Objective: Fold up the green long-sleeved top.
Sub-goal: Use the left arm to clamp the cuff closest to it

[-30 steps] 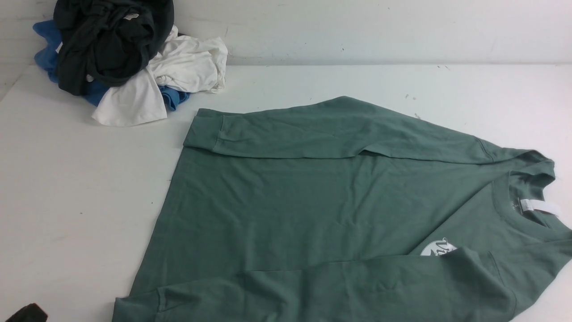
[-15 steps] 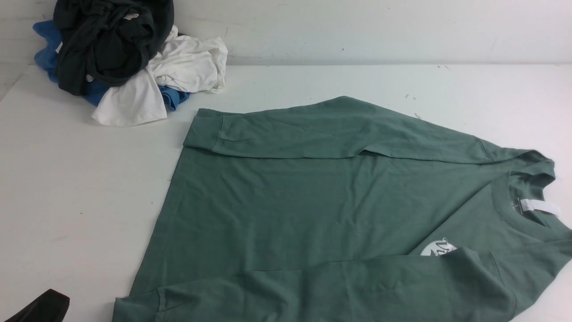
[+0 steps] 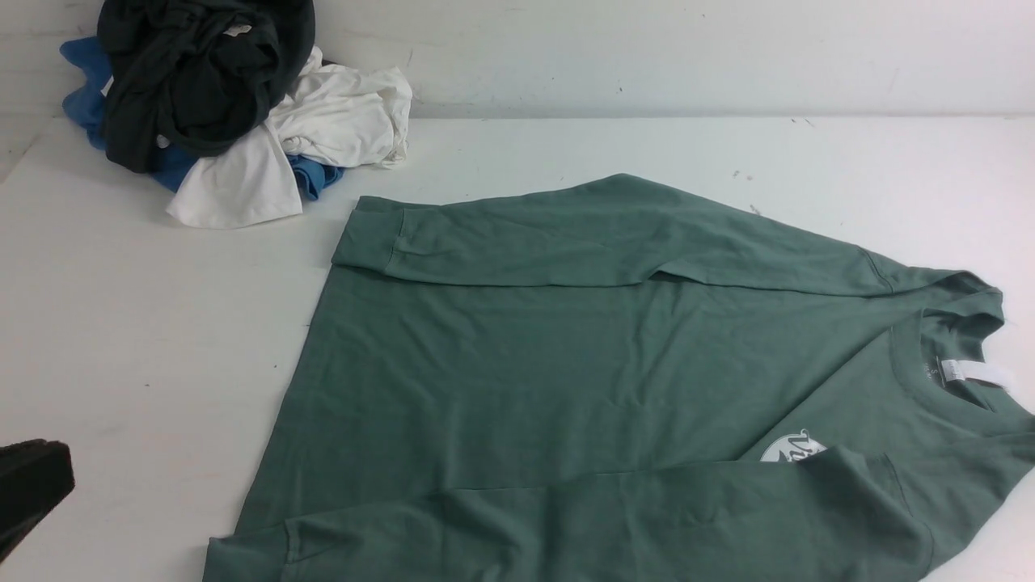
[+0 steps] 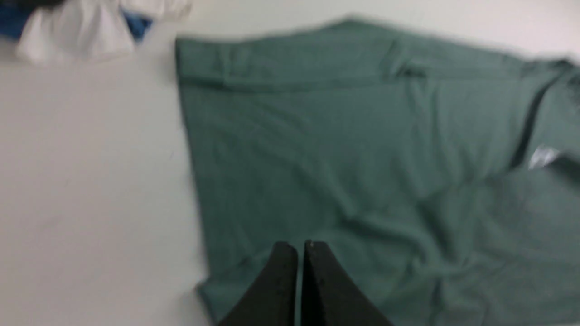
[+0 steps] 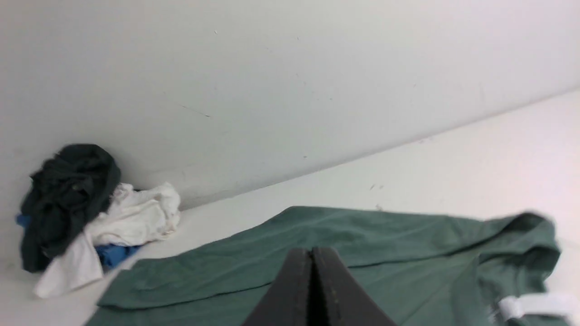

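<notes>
White table (image 3: 121, 323) under the flat green long-sleeved top (image 3: 566, 364), garment pile (image 3: 226, 113) far-left

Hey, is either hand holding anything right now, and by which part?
Nothing is held. The left hand and right hand are both shut and empty, and the green top lies loose on the table.

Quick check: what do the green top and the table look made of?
Green top: soft matte knit, probably cotton jersey; it lies limp with fine wrinkles.
Table: hard, smooth white surface, maybe laminate or painted board; small scuffs and specks show.
</notes>
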`<state>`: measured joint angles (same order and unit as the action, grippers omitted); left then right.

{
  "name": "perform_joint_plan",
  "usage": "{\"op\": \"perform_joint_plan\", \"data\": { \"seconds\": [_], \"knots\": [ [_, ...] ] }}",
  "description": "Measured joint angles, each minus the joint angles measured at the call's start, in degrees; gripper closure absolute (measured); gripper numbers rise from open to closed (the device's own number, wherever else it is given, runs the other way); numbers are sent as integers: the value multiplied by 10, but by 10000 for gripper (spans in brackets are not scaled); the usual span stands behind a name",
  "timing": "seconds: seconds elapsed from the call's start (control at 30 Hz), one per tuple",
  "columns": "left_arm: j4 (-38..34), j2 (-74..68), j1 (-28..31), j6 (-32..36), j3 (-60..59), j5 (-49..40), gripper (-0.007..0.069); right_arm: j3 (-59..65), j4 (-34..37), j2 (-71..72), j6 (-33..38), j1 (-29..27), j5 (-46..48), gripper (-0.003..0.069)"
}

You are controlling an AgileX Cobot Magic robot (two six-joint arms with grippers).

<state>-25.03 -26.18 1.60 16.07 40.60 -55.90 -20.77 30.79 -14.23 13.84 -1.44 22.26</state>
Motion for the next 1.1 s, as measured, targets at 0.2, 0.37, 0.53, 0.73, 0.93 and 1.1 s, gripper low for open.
{"op": "perform_joint_plan", "data": {
  "seconds": [0.2,0.37,0.53,0.73,0.93,1.1],
  "knots": [
    [183,-165,-41,-34,121,-146,618,-184,-93,-176,23,6,163,674],
    [237,-263,-129,-82,129,-150,593,-290,-104,-316,25,69,355,674],
    [218,-345,-165,-91,109,-140,471,-303,-108,-394,38,154,481,674],
    [201,-441,-166,-93,73,-41,252,-303,-120,-411,42,208,490,674],
    [202,-546,-166,-94,66,23,132,-303,-135,-411,43,208,492,674],
    [212,-647,-166,-110,66,76,141,-303,-138,-411,43,211,492,674]
  ]
}}
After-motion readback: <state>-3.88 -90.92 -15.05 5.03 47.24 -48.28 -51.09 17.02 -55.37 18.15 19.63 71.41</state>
